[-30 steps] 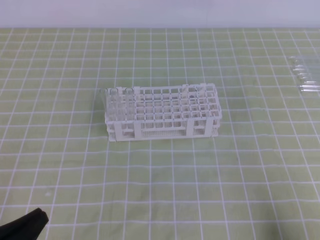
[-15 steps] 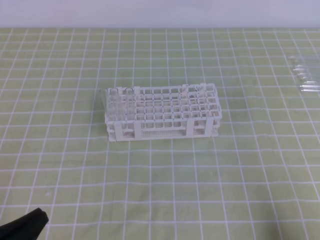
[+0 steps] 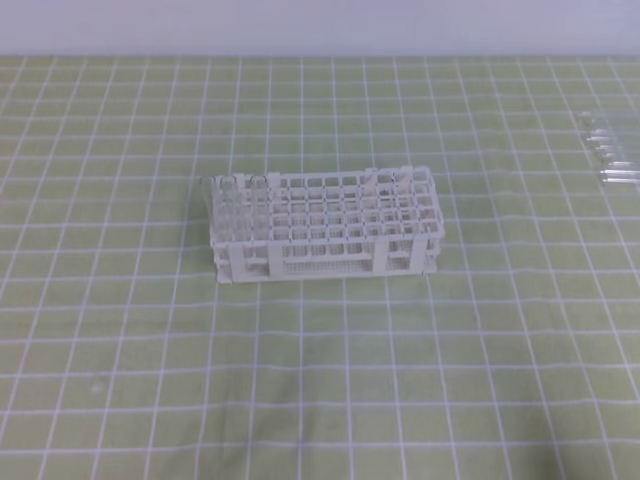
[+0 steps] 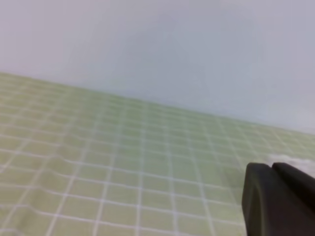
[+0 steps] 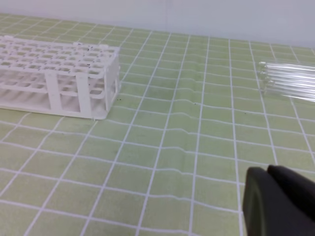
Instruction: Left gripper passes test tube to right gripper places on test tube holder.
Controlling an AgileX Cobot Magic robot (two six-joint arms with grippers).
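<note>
Item: test tube holder (image 3: 325, 225), white plastic lattice rack. Stood at the centre of the exterior high frame on a green cloth with a white grid (image 3: 320, 380); in the right wrist frame it occupied the upper left. Clear tubes stood in the holes at its left end in the high view, count unclear.

Item: heap of clear test tubes (image 3: 612, 150). Lay at the upper right edge of the high frame, well apart from the holder; in the right wrist frame at the upper right.

Item: left gripper (image 4: 271, 196), black. Lower right corner of the left wrist frame, above the cloth; jaws together, nothing between them.

Item: right gripper (image 5: 268, 199), black. Lower right corner of the right wrist frame; jaws together, empty, well away from the heap.

Neither gripper appeared in the high view.
</note>
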